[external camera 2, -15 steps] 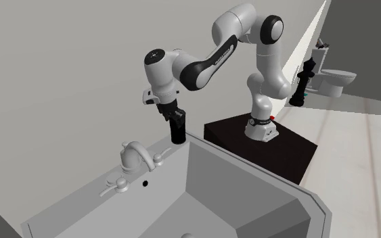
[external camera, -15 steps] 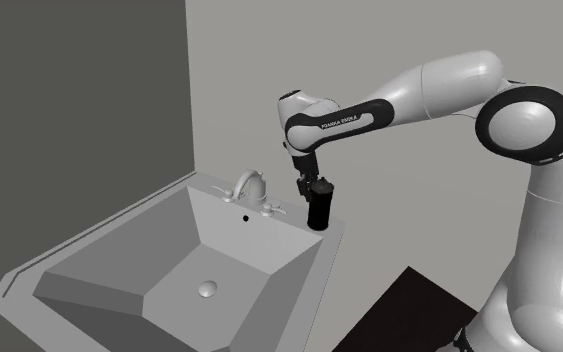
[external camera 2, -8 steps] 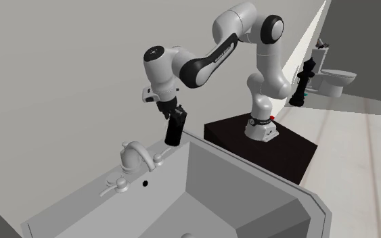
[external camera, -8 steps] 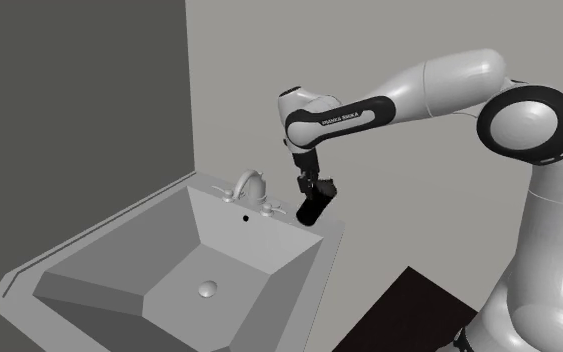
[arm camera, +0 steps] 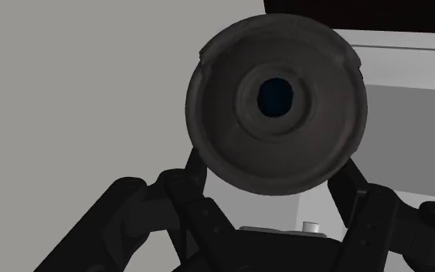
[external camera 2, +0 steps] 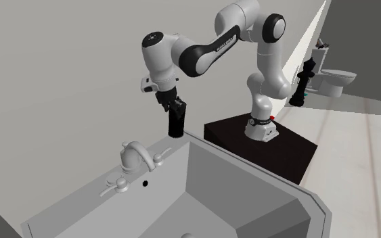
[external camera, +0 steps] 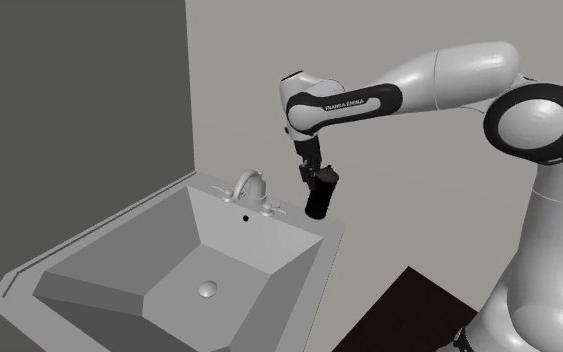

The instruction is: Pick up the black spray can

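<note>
The black spray can hangs in the air just above the back corner ledge of the grey sink, leaning slightly. My gripper is shut on its upper part. In the second exterior view the spray can floats clear of the sink rim under the gripper. In the wrist view the spray can's round top, with a dark hole at its centre, sits clasped between the two black fingers of the gripper.
A faucet with two handles stands on the sink's back ledge, close to the can. A pale wall rises right behind the sink, a dark wall beside it. The black stand, a toilet and a black figure lie farther off.
The can stood on the sink ledge a second ago with the gripper around it. It tipped as it rose and now hangs higher, off the ledge.
</note>
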You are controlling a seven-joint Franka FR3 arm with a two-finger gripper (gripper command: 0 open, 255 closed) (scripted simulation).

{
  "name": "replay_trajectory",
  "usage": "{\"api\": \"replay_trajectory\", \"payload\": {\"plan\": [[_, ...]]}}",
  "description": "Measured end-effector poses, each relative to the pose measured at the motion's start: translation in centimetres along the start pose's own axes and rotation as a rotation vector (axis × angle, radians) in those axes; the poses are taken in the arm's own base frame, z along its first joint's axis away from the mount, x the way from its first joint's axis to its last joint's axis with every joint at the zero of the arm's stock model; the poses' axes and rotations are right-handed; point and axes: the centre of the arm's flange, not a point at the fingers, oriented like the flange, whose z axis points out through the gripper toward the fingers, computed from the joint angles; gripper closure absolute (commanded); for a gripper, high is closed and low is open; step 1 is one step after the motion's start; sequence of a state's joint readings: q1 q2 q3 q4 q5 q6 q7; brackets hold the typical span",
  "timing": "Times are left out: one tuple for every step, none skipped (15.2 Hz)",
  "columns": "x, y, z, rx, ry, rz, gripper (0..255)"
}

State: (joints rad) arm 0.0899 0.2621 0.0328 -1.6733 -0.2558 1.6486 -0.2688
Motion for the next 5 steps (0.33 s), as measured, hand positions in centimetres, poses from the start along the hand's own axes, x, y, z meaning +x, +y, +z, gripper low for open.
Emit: {"api": "replay_trajectory", "payload": {"plan": [[-0.2, 0.1, -0.5, 0.000, 0.000, 0.000, 255], [-0.4, 0.2, -1.0, 0.000, 0.000, 0.000, 255], [-0.5, 0.2, -1.5, 0.000, 0.000, 0.000, 255], [-0.7, 0.3, -2.0, 0.000, 0.000, 0.000, 255], [-0.8, 0.4, -2.4, 0.000, 0.000, 0.000, 255]]}}
